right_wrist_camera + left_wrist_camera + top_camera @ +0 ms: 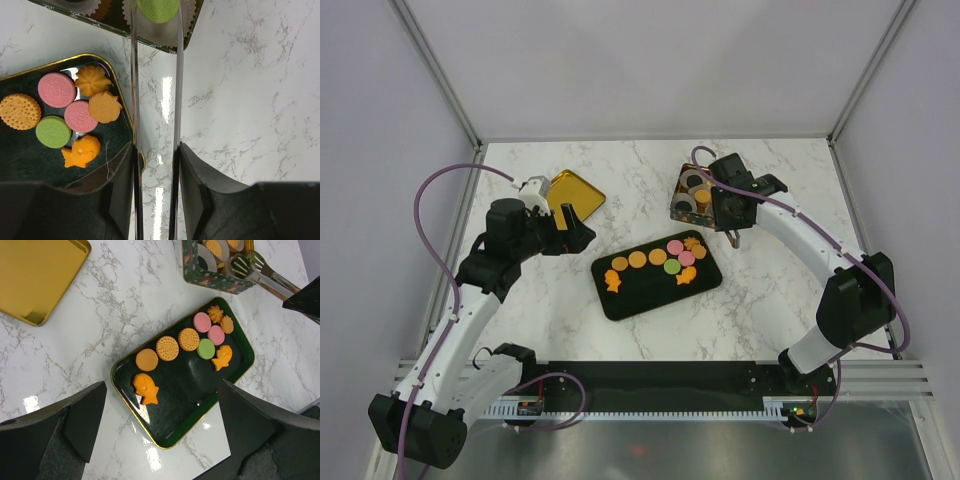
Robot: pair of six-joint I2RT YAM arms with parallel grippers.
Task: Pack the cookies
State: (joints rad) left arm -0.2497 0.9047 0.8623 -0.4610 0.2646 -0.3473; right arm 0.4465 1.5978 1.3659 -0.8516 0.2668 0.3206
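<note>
Several cookies (660,260) lie on the black tray (640,297): orange rounds, two pink, one green and orange fish and flower shapes (178,344). My right gripper (156,160) holds metal tongs (134,100). The tong tips reach into the patterned tin (688,205). A green cookie (158,9) sits between the tips over a white paper cup (186,15); whether it is still pinched I cannot tell. My left gripper (162,430) hangs open above the tray's far left corner, holding nothing.
A gold lid (575,193) lies at the back left of the marble table (760,300). The tin (210,277) holds more paper cups with cookies in them. The tray (20,160) sits just left of the tongs.
</note>
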